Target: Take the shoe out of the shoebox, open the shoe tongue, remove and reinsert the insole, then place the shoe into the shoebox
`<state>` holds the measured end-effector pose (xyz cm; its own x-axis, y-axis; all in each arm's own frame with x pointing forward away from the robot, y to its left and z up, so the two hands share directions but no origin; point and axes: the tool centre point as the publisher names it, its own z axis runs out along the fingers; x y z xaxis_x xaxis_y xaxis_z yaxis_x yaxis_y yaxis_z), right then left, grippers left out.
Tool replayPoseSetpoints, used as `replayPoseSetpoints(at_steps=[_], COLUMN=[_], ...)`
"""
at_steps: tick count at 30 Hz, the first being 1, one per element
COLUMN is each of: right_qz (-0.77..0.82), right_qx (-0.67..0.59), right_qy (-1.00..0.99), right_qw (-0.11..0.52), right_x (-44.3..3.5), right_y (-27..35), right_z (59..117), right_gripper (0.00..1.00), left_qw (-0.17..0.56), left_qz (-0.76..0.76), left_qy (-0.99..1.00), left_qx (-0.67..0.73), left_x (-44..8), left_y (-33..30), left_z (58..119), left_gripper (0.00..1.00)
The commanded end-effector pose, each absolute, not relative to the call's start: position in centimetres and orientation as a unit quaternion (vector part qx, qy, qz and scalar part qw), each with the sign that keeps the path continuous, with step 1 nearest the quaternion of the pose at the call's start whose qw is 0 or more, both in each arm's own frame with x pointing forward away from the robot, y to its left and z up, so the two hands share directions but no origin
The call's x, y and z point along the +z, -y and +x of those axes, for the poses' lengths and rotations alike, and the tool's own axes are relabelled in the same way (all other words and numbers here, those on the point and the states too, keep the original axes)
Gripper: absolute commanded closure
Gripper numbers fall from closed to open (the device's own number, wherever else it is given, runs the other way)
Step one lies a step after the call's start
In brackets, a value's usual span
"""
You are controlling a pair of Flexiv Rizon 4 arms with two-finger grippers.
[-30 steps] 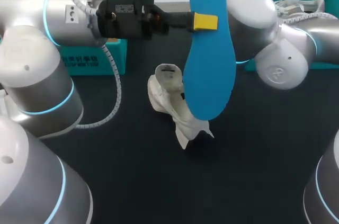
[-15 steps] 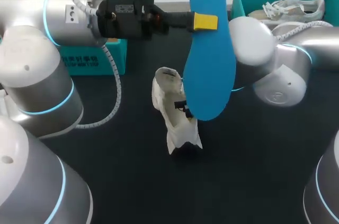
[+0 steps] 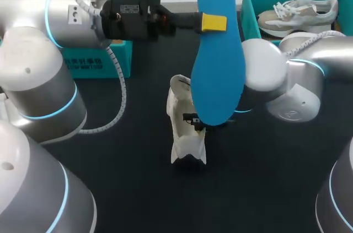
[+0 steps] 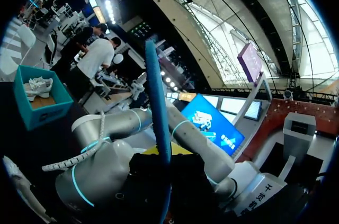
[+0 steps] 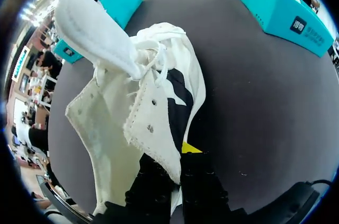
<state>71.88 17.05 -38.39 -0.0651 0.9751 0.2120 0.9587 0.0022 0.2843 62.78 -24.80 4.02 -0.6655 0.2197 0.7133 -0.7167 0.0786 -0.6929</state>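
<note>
left claw [image 3: 212,22]: clamped on the blue insole [image 3: 217,68], holding it high and upright over the middle of the table [image 3: 138,189].
right claw [image 5: 181,155]: clamped on the side edge of the white shoe [image 3: 185,131].
shoe: out of the box, tongue [image 5: 90,28] pulled open, just beneath the insole.
shoebox [image 3: 247,7]: teal, far right, a second shoe [image 3: 300,12] inside.
</note>
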Motion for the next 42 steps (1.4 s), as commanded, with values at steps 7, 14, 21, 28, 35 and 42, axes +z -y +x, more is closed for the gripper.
replayPoseSetpoints(at_steps=[7, 14, 21, 28, 35, 42], right_qz=[0.703, 0.719, 0.750, 0.753, 0.753, 0.765], right_qx=[0.164, 0.156, 0.168, 0.168, 0.168, 0.207], right_qy=[-0.692, -0.678, -0.635, -0.631, -0.631, -0.584], right_qw=[0.017, 0.002, -0.075, -0.082, -0.082, -0.173], right_x=[-40.4, -39.5, -35.6, -35.0, -35.0, -32.9], right_y=[-17.3, -16.8, -15.1, -14.8, -14.8, -15.1], right_z=[71.5, 71.2, 71.1, 71.1, 71.1, 71.7], right_gripper=[1.00, 0.00, 0.00, 0.00, 0.00, 0.00], left_qw=[0.359, 0.359, 0.359, 0.359, 0.359, 0.359], left_qz=[0.195, 0.195, 0.195, 0.195, 0.195, 0.195], left_qy=[0.640, 0.640, 0.640, 0.640, 0.640, 0.640], left_qx=[0.651, 0.651, 0.651, 0.651, 0.651, 0.651], left_x=[3.9, 3.9, 3.9, 3.9, 3.9, 3.9], left_y=[24.8, 24.8, 24.8, 24.8, 24.8, 24.8], left_z=[62.7, 62.7, 62.7, 62.7, 62.7, 62.7], left_gripper=[1.00, 1.00, 1.00, 1.00, 1.00, 1.00])
